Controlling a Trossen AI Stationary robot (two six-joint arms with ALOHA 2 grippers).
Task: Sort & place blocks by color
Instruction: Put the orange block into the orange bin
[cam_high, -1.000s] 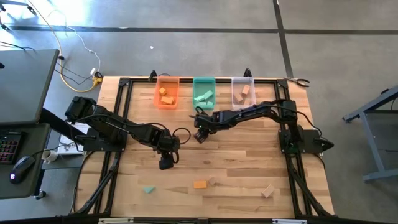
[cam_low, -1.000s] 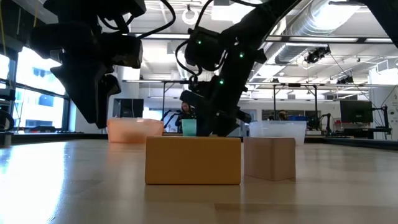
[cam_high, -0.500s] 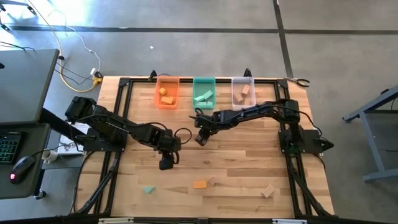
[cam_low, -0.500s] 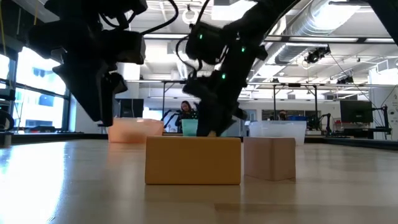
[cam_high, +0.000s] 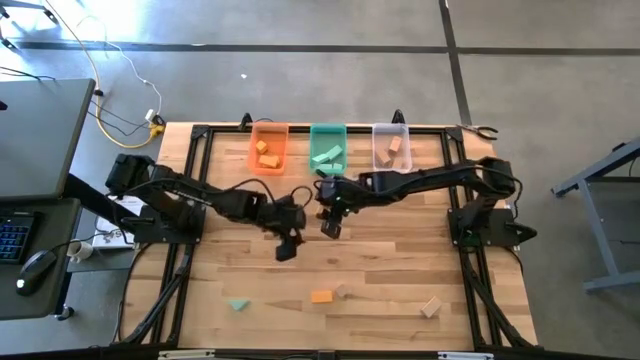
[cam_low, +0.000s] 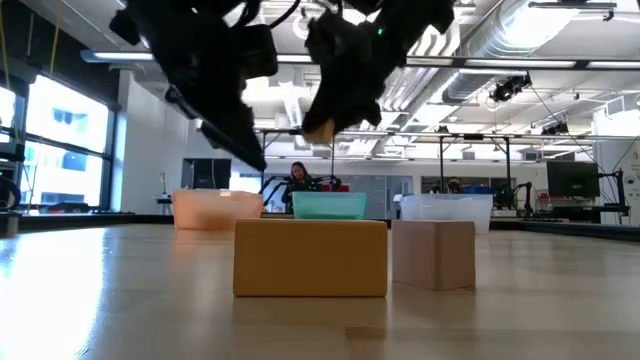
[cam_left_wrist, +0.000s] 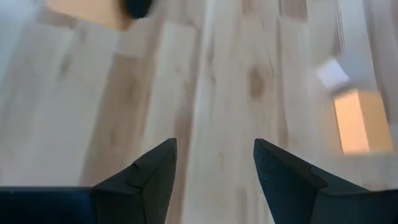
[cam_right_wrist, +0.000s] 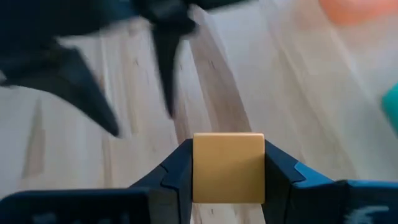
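Observation:
My right gripper (cam_high: 331, 228) hangs over the middle of the table, shut on a small orange block (cam_right_wrist: 228, 167), which also shows in the low view as the orange block (cam_low: 318, 128) high above the board. My left gripper (cam_high: 287, 250) hovers just left of it, open (cam_left_wrist: 214, 155), touching nothing. Near the table's front lie a teal block (cam_high: 238, 304), an orange brick (cam_high: 321, 296) and two wood blocks (cam_high: 342, 291) (cam_high: 431, 306), each flat on the board. My right gripper pinches the orange block between its two fingers, one on each of two opposite side faces (cam_right_wrist: 202, 168). The fingers come from above, slanting down. The block is lifted clear of the table and sits square between the fingertips.
Three bins stand in a row at the far edge: orange bin (cam_high: 267, 148), green bin (cam_high: 327, 146) and clear bin (cam_high: 390, 146), each with blocks inside. The two arms are close together at mid-table. Bare board lies between the grippers and the front blocks.
My right gripper dipped to the table at mid-board, then rose with the orange block, which is now lifted clear, and shifted slightly toward the near edge. My left gripper moved up and toward the table's right, closing in on the right gripper.

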